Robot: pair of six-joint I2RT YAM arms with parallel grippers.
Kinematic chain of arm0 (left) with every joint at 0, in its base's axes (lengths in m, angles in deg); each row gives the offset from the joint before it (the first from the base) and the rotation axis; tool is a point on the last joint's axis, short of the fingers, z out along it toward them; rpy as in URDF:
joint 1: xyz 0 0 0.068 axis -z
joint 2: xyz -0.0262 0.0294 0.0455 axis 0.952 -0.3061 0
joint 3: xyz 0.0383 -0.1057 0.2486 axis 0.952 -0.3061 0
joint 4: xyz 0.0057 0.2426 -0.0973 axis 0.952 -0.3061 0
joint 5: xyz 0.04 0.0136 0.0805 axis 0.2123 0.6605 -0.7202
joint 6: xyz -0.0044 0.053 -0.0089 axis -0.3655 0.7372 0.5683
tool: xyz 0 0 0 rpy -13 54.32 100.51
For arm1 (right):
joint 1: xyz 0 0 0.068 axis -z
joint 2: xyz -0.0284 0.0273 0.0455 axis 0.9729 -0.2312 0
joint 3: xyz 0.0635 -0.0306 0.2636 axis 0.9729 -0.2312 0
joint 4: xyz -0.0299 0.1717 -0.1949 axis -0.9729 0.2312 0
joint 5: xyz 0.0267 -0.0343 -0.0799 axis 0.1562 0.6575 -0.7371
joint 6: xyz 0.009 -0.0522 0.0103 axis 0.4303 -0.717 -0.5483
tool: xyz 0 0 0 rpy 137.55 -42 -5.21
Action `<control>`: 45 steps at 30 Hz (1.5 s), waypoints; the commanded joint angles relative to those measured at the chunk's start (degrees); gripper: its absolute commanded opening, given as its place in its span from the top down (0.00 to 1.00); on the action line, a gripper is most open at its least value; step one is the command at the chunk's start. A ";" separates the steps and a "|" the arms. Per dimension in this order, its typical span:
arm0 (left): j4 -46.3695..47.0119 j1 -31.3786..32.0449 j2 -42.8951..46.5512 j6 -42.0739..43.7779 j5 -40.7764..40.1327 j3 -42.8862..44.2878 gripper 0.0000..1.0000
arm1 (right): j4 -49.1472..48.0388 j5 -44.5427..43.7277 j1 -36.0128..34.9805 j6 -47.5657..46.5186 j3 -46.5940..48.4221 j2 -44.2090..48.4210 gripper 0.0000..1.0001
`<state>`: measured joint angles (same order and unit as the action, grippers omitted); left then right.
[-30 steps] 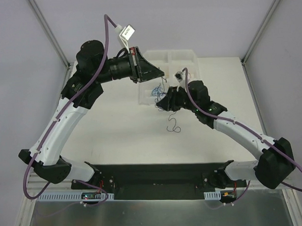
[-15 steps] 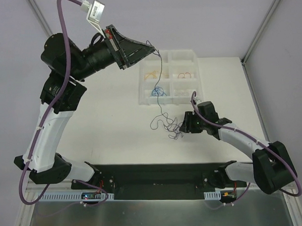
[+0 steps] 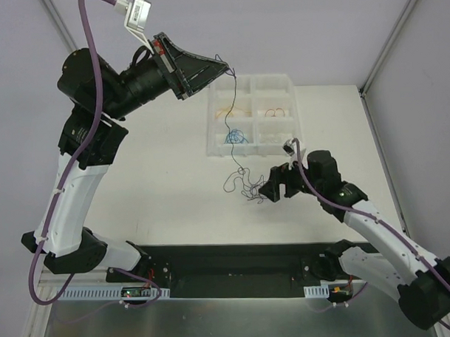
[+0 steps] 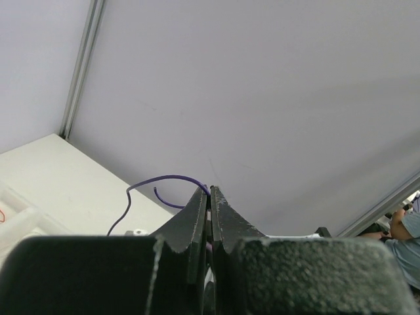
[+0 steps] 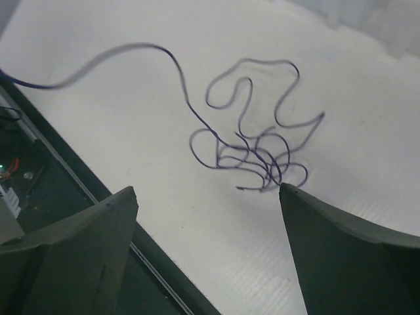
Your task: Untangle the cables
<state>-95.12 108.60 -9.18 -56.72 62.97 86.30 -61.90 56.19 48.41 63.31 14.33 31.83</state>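
A white table (image 3: 158,171) sits between pale walls (image 3: 301,33) and metal posts (image 3: 392,41), with a black strip (image 3: 235,260) along its near edge. At the far side is a clear tray (image 3: 295,99) holding blue (image 3: 235,136), orange (image 3: 224,111) and red (image 3: 276,111) wires.

The left gripper (image 3: 227,71) is raised high, pinched shut on a dark wire (image 3: 236,109). The wire hangs past the tray to a tangle (image 3: 248,190) lying on the table. The right gripper (image 3: 267,189) is low, just right of the tangle, jaws spread wide and holding nothing.

Half a second ago the right jaws were narrower at the tangle; its arm has since swung right. The left gripper has barely moved.
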 commanded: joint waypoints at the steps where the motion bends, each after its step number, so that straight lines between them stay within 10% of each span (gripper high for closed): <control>1: 4.28 0.49 0.32 -0.47 -0.28 2.34 1.00 | -8.59 3.13 -2.79 -4.77 4.59 5.50 0.06; 13: 8.85 0.49 0.32 -3.54 -1.60 6.20 1.00 | -10.01 -9.42 -11.49 -7.14 16.46 -14.17 0.02; 20: 10.43 0.49 0.58 -2.67 -2.56 11.56 1.00 | -13.07 -24.37 -11.67 3.58 18.23 -27.88 0.19; 24: 10.44 0.49 3.38 3.11 -6.07 12.80 1.00 | -11.52 -25.70 -9.31 7.00 17.08 -33.25 0.45; 32: 7.98 0.49 12.00 20.16 -22.50 10.78 1.00 | -4.75 -32.54 -0.01 9.12 3.65 -21.59 0.56; 45: 4.46 0.49 13.15 27.47 -29.99 6.03 1.00 | 7.47 -41.78 11.09 4.91 2.92 -12.78 0.43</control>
<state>-88.87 108.60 6.30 -32.40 35.69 93.76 -58.09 17.83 58.53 70.65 14.61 17.30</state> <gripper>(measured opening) 0.006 0.559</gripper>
